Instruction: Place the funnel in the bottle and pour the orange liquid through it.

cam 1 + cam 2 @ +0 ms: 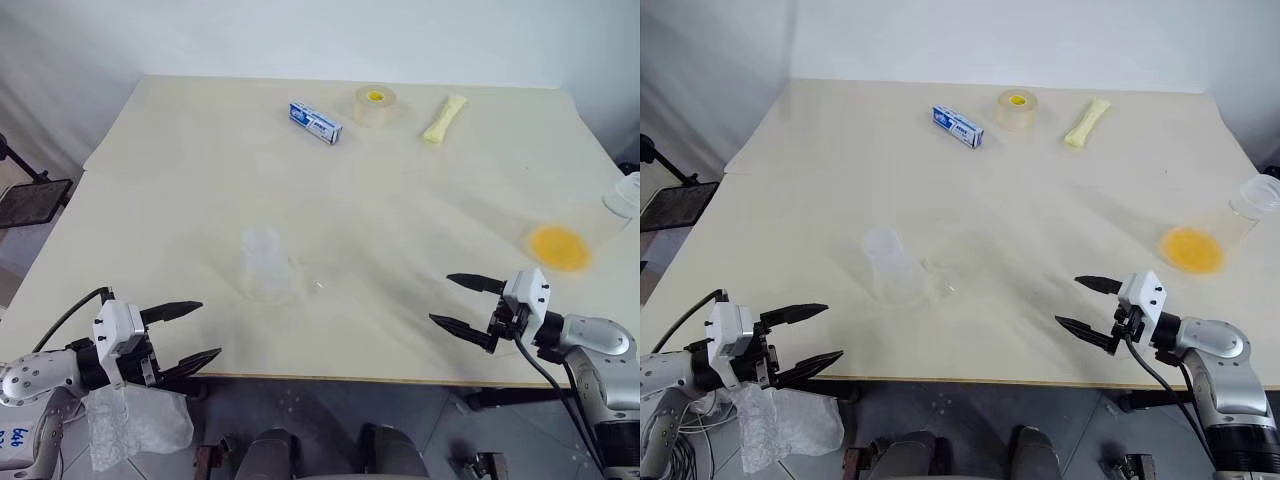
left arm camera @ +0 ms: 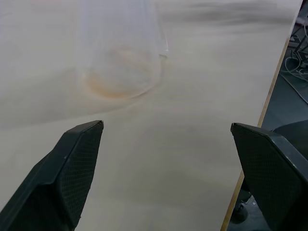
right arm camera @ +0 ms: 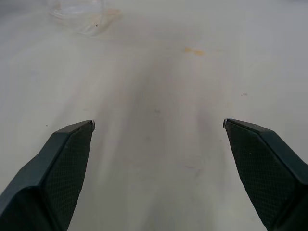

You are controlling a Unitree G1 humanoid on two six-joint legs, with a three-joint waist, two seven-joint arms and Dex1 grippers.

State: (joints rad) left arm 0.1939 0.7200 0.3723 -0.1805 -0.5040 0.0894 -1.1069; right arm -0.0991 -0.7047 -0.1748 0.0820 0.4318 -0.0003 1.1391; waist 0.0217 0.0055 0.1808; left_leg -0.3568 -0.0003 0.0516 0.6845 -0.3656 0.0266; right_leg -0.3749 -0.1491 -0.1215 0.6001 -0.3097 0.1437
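The bottle (image 1: 265,264), a faint clear upright vessel, stands near the table's front, left of centre, and looms large in the left wrist view (image 2: 120,48). Just to its right lies a very faint clear shape, the funnel (image 1: 316,286), hard to make out. The orange liquid (image 1: 558,247) is a round patch in the base of a clear flask (image 1: 1252,196) at the right edge. My left gripper (image 1: 208,330) hovers open at the front edge, short of the bottle. My right gripper (image 1: 440,299) is open near the front right, with the liquid further back and to its right.
At the far side lie a blue-and-white box (image 1: 316,122), a clear tape roll with a yellow core (image 1: 375,104) and a pale yellow wrapped stick (image 1: 445,118). The cream table (image 1: 400,220) ends just on the near side of both grippers. A crumpled plastic bag (image 1: 135,425) hangs below the left arm.
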